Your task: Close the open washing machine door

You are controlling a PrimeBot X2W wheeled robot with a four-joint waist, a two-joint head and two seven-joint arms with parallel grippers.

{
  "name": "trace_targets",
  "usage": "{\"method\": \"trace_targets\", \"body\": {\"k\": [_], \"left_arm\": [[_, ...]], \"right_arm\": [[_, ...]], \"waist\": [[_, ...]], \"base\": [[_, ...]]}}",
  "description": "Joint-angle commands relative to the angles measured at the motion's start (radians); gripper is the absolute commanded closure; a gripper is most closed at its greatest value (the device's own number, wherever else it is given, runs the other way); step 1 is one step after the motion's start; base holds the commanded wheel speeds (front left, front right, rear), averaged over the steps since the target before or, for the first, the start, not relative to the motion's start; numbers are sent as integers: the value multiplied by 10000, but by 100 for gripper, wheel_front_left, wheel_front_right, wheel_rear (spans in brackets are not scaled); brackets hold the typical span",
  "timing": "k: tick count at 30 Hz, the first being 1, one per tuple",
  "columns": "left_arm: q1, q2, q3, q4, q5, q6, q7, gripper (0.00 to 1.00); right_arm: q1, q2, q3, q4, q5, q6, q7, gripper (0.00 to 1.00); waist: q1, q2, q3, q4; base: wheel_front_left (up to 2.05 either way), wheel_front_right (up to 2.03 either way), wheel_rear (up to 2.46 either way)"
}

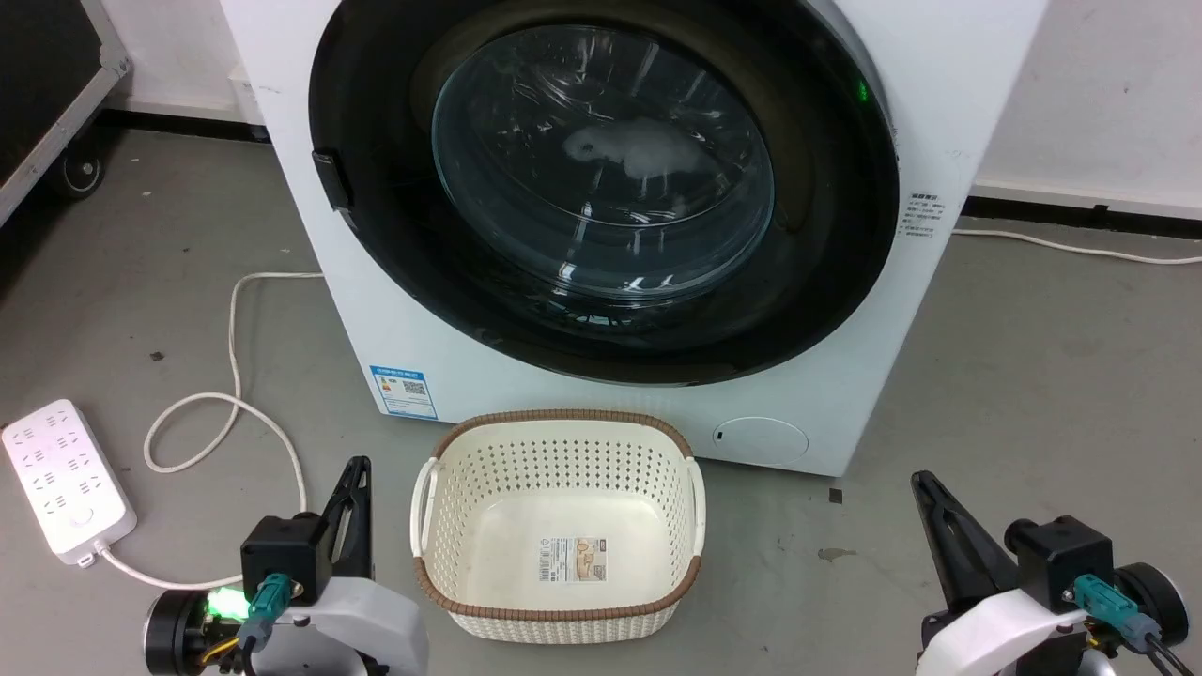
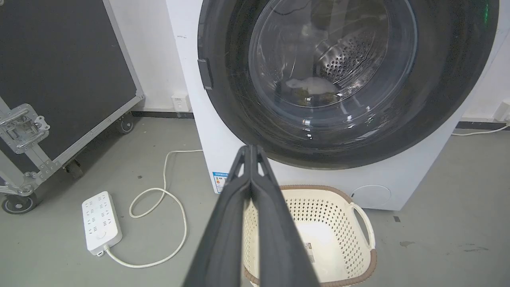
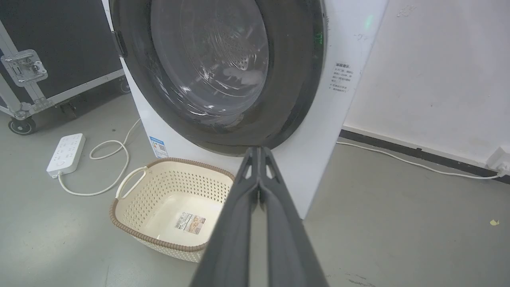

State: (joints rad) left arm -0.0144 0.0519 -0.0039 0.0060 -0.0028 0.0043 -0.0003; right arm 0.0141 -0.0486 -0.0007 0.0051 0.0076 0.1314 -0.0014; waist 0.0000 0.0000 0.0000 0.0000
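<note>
The door (image 1: pixel 601 169) sits flush against the washer (image 1: pixel 394 310), while the left tool (image 1: pixel 358 468) and right tool (image 1: pixel 925 483), both clenched empty, flank the basket (image 1: pixel 563 416).

- Blue sticker (image 1: pixel 404 391) on the washing machine (image 1: pixel 432 357): a QR code, print too small to read.
- Side label (image 1: pixel 925 214) on the machine: illegible.
- Sticker (image 1: pixel 573 560) in the basket (image 1: pixel 563 416): illegible.

front: basket (image 1: pixel 563 416) on floor just before machine (image 1: pixel 394 310), under door (image 1: pixel 601 188) | left: strip (image 1: pixel 66 479) and looped cable (image 1: pixel 235 404) on floor, case (image 1: pixel 47 75) beyond | right: bare floor (image 1: pixel 1033 394) beside machine, wall cable (image 1: pixel 1080 249) along skirting
</note>
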Motion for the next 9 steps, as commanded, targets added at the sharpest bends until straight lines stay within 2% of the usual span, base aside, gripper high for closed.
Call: {"method": "trace_targets", "body": {"k": [1, 9], "left_arm": [[144, -16, 39, -60, 28, -43, 3, 100], [144, -16, 39, -60, 28, -43, 3, 100]], "right_arm": [[-141, -16, 7, -51, -76, -7, 14, 100], [-141, -16, 7, -51, -76, -7, 14, 100]], "waist": [[0, 0, 0, 0], [0, 0, 0, 0]], "base": [[0, 0, 0], [0, 0, 0]]}}
